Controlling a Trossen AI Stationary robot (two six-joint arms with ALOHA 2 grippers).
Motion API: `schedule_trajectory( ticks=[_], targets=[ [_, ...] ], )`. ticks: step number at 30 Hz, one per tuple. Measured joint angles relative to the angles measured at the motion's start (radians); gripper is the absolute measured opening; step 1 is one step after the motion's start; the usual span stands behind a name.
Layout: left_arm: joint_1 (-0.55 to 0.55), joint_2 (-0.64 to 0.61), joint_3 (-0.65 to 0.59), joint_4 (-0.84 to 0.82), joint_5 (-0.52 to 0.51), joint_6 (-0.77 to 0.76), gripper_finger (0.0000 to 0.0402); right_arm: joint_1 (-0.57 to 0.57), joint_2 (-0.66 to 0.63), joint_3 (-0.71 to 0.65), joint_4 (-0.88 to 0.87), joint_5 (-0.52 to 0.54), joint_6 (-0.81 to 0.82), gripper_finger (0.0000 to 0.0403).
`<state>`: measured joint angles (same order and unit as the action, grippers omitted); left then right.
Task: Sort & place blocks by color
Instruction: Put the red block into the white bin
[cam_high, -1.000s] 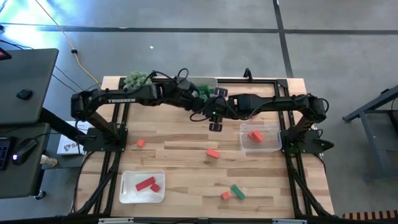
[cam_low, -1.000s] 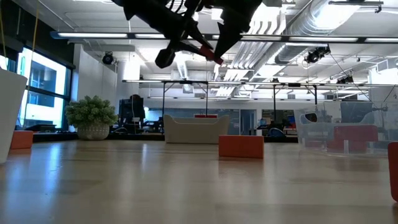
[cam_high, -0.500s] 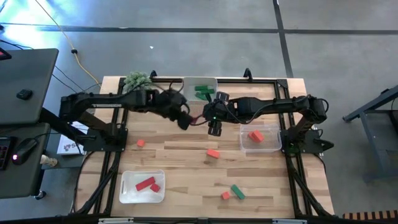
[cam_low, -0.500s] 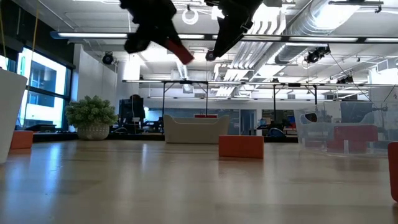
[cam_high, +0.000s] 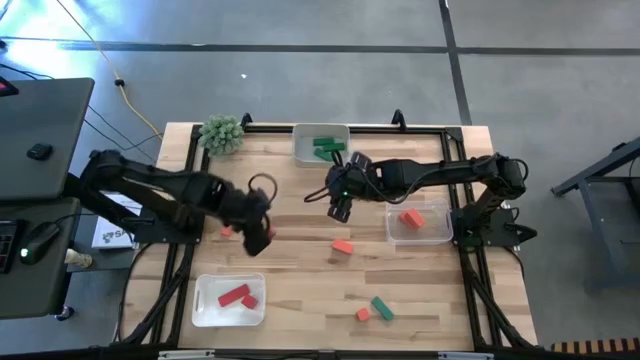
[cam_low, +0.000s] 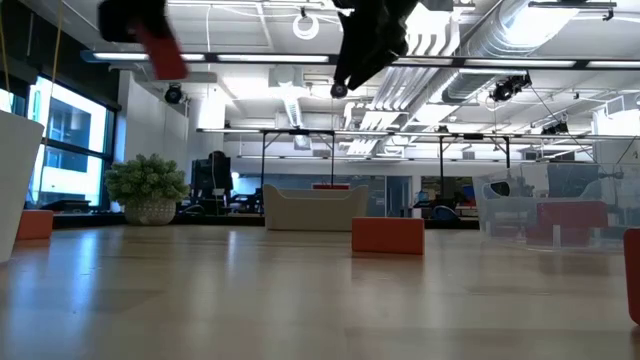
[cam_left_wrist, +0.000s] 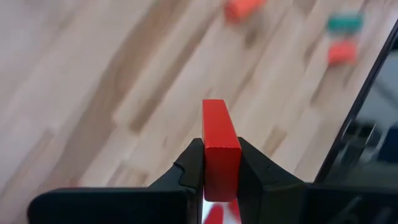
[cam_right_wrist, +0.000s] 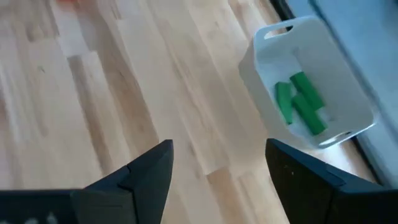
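Fingers of our left gripper (cam_left_wrist: 221, 171) clamped on a red block (cam_left_wrist: 221, 149), our right gripper (cam_right_wrist: 217, 168) fingers spread wide, holding nothing.

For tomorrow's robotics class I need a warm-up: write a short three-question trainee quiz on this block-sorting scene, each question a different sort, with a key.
1. True or false: the left claw is shut on a red block.
2. The tray at the table's far edge holds blocks of which colour? A red, B green, C orange
3. Fill in: the right claw is ____ and holds nothing.

Key: 1 true; 2 B, green blocks; 3 open.
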<state>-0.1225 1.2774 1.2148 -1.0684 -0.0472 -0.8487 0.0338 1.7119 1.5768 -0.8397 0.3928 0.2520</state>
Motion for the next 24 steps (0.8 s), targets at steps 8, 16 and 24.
schedule_trajectory(
  ticks=[8,16,24],
  targets=[
    [-0.216,0.001,0.000,-0.133,-0.001,-0.098,0.0035,0.000,0.000,0.000,0.038,-0.037,0.121,0.0245],
    [-0.427,0.001,-0.030,-0.190,0.011,-0.194,0.0035,0.000,0.000,0.000,0.073,-0.037,0.210,0.0245],
    [-0.594,0.002,-0.169,-0.147,0.049,-0.304,0.0035,0.000,0.000,0.000,0.079,-0.037,0.325,0.0245]
  ],
)
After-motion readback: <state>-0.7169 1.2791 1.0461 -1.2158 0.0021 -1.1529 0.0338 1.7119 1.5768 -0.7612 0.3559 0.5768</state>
